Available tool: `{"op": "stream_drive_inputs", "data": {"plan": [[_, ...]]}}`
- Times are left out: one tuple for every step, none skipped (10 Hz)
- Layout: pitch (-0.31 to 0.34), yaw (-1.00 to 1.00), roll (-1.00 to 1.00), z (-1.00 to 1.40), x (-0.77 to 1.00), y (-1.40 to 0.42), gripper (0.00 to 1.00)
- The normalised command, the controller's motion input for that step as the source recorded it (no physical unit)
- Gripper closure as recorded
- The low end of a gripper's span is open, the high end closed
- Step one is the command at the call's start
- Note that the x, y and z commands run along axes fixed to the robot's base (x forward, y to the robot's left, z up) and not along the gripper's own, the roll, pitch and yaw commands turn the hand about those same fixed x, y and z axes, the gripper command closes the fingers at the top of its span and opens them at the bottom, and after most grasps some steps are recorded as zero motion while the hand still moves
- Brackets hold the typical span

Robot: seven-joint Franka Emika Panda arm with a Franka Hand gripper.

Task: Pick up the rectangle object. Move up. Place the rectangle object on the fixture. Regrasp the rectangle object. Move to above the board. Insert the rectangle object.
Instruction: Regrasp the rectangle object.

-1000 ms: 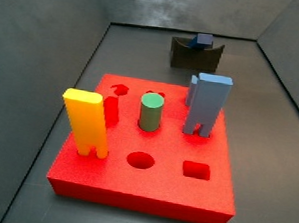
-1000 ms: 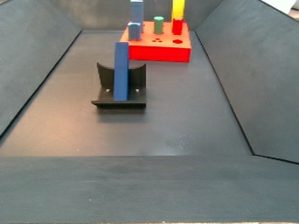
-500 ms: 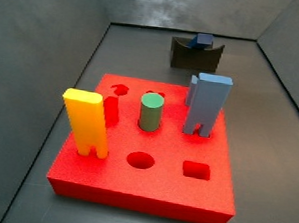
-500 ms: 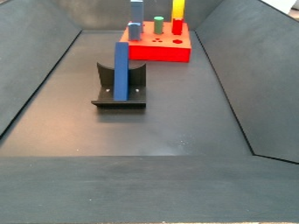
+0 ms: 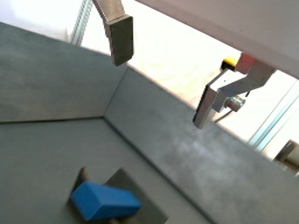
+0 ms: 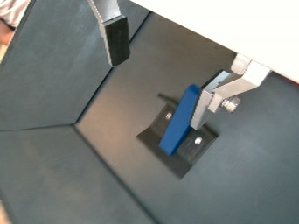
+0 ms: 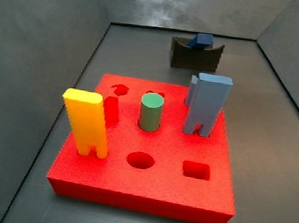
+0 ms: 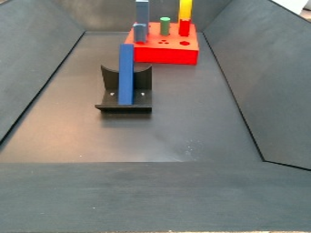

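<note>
The dark blue rectangle object (image 8: 125,72) leans at a slant in the fixture (image 8: 125,100) on the dark grey floor (image 8: 170,127). Grey walls (image 8: 43,77) slope up around it. The gripper (image 6: 163,63) hangs high above, wide open and holding nothing.

Neither side view shows the arm's two-finger gripper (image 6: 163,66); it appears only in both wrist views, fingers wide apart w/ nothing between, upper parts cut by the frame edge. In a wrist view the long dark blue bar (image 5: 103,200) shows just its square end, length foreshortened, and the dark L-shaped fixture (image 5: 142,203) is cropped at the edge. In a side view the thick red square board (image 8: 166,51) sits far back, holes too small to read, and the yellow block (image 8: 185,10) is cut off at the top.
</note>
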Motion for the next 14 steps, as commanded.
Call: {"op": "stream_drive_inputs", "data": {"plan": [[0.188,0.16,0.77,0.00,0.10,-0.05,0.00],[0.178,0.18,0.64,-0.01,0.10,-0.05,0.00],[0.144,0.20,0.40,-0.01,0.10,-0.05,0.00],[0.116,0.21,0.24,0.00,0.10,-0.04,0.00],[0.065,0.22,0.14,0.00,0.09,-0.03,0.00],[0.045,0.21,0.13,0.00,0.08,-0.04,0.00],[0.020,0.20,0.11,-0.01,0.07,-0.04,0.00],[-0.029,0.20,0.20,-1.00,0.03,0.05,0.00],[-0.042,0.16,0.20,-1.00,0.03,0.05,0.00],[-0.067,0.14,0.19,-1.00,0.04,0.04,0.00],[-0.107,0.10,0.14,-1.00,0.05,0.04,0.00],[-0.130,0.06,0.10,-1.00,0.06,0.03,0.00],[-0.130,0.03,0.08,-1.00,0.07,0.03,0.00],[-0.129,0.00,0.07,-1.00,0.07,0.03,0.00]]}}
